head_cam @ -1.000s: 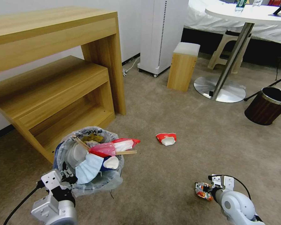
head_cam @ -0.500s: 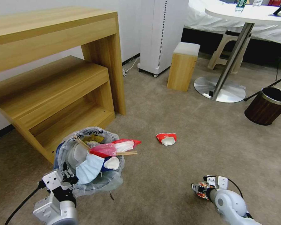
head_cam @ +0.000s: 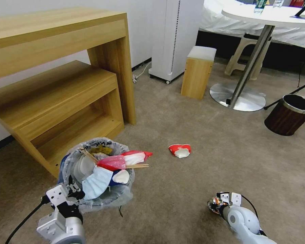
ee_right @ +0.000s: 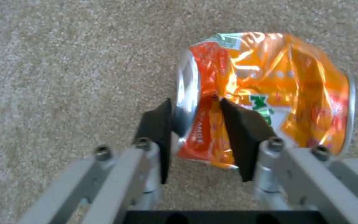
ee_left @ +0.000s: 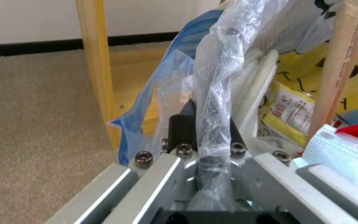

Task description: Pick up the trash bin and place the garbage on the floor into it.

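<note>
Low on the beige carpet floor (head_cam: 200, 128), beside the big wooden desk (head_cam: 57, 84), sits the trash bin (head_cam: 71, 162) — a small blue tub in a crinkly plastic liner, heaped with a blue mask (head_cam: 96, 181), a pink wrapper and a wooden stick that overhangs the rim. It looks light but top-heavy, so tilting could spill the pile. The left tool (ee_left: 206, 129) is clamped on the bin's rim, liner bunched between its pads; that film is slippery, and the firm rim beneath is the safer hold. Farther right on the floor, the right tool (ee_right: 195, 123) is closing on one crumpled end of the orange soda can (ee_right: 270, 90) — thin metal, light, dented and slick, likely to slide unless gripped on a dented part. Between the two lies a crushed red-white paper cup (head_cam: 180, 150), well apart from both. A dark brown bin (head_cam: 288, 115) and a wooden stool (head_cam: 197, 72) stand beyond, out of the way.
</note>
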Controlling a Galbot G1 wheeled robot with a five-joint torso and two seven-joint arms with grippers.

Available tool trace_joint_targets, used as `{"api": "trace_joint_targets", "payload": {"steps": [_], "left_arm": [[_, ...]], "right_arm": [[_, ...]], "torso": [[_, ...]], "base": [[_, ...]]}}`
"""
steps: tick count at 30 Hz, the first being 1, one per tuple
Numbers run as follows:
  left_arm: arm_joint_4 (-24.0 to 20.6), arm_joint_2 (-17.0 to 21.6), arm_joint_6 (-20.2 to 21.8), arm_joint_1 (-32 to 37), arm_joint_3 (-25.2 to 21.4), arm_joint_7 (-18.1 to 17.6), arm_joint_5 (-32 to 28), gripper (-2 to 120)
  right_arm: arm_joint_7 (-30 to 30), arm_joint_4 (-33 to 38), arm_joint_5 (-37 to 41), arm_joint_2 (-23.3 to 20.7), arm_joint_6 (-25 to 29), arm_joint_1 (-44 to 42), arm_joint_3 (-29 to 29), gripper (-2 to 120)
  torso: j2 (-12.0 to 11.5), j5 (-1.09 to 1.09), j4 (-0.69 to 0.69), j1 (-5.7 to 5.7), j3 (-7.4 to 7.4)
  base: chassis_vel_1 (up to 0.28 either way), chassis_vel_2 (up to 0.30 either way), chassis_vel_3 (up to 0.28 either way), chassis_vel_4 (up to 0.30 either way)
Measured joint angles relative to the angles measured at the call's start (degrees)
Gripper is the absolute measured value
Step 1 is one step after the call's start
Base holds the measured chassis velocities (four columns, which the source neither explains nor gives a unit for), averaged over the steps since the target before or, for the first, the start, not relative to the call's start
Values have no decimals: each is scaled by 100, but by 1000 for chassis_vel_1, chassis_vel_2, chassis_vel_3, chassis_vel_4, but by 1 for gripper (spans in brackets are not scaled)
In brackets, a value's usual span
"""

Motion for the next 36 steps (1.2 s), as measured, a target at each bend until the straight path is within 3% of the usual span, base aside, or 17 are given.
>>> {"api": "trace_joint_targets", "payload": {"steps": [5,7,14,17,20,21,22,25,26,28,29,30,33,36], "left_arm": [[7,0,0,-9,0,-2,2,0],[11,0,0,-14,0,-2,3,0],[28,0,2,-22,2,-6,9,0],[28,0,7,-15,-12,-7,8,0],[129,0,13,17,-11,-7,-42,0],[129,0,13,17,-11,-7,-42,0],[201,0,31,17,27,-14,-95,0],[356,0,94,-5,109,-70,-233,0],[356,0,94,-5,109,-70,-233,0],[450,0,116,-19,150,-85,-269,0],[526,0,126,-26,180,-94,-276,0],[526,0,126,-26,180,-94,-276,0],[644,0,152,-26,258,-116,-285,0],[675,0,163,-9,316,-128,-274,0]], "right_arm": [[-16,-3,-13,0,12,-5,-2,20],[-23,-6,-19,-2,18,-7,-2,9],[-94,74,-28,-76,92,-65,4,7],[-323,495,-15,-237,515,-173,28,7],[-1472,1471,24,-693,2023,-320,125,7],[-1472,1471,24,-693,2023,-320,125,7],[-2013,1769,156,-829,2532,-316,151,7],[-3211,2120,484,-989,3385,-190,159,7],[-3211,2120,484,-989,3385,-190,159,7],[-4143,2224,741,-1042,3818,-38,112,7],[-5008,2234,902,-1062,4136,167,6,7],[-5008,2234,902,-1062,4136,167,6,7],[-6510,2058,1176,-1049,4579,816,-503,7],[-7024,1891,1323,-1008,4607,1196,-946,7]], "torso": [[0,1,0,0,0],[0,1,1,0,0],[0,3,1,0,0],[0,2,2,0,1],[0,-3,2,0,0],[0,-3,2,0,0],[0,1,2,0,1],[0,0,1,0,1],[0,0,1,0,1],[0,-1,1,0,1],[0,0,1,0,0],[0,0,1,0,0],[0,0,1,0,0],[0,-1,1,0,0]], "base": [[0,0,0,0],[0,0,0,0],[0,0,0,0],[0,0,0,0],[0,0,0,0],[0,0,0,0],[0,0,0,0],[0,0,0,0],[0,0,0,0],[0,0,0,0],[0,0,0,0],[0,0,0,0],[0,0,0,0],[0,0,0,0]]}}
